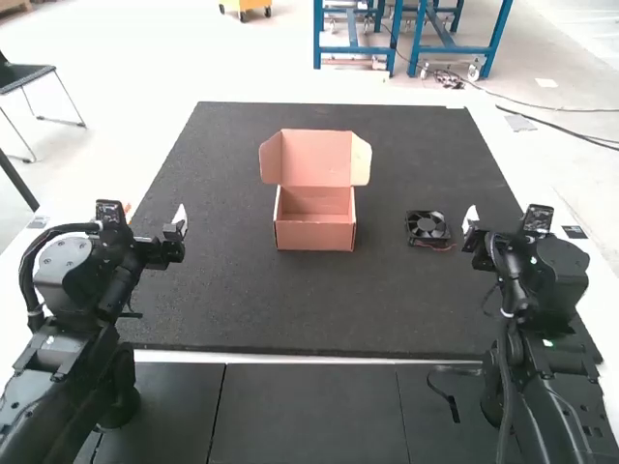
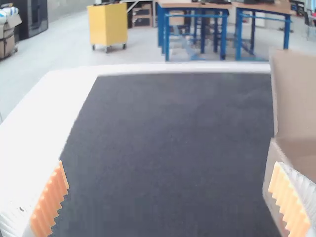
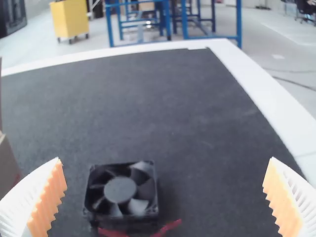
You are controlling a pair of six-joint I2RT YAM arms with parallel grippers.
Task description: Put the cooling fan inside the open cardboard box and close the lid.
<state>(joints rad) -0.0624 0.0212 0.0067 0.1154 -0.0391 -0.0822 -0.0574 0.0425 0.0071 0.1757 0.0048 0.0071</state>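
**High view:** fixed camera above and behind the left arm (image 1: 77, 280) and right arm (image 1: 546, 275). It faces forward and down, far enough back to take in the whole black mat (image 1: 242, 300).

**Left wrist view:** low over the tabletop (image 2: 34, 128), facing forward between the fingers of the left claw (image 2: 169, 168). It shares the cardboard box (image 2: 291, 113) with the high view.

**Right wrist view:** low, facing forward past the right claw (image 3: 164, 163), close above the cooling fan (image 3: 121, 192). It shares the fan with the high view.

Bright, even daylight, soft faint shadows on black mat (image 1: 290, 300), mild glare on white table edge (image 2: 44, 113)
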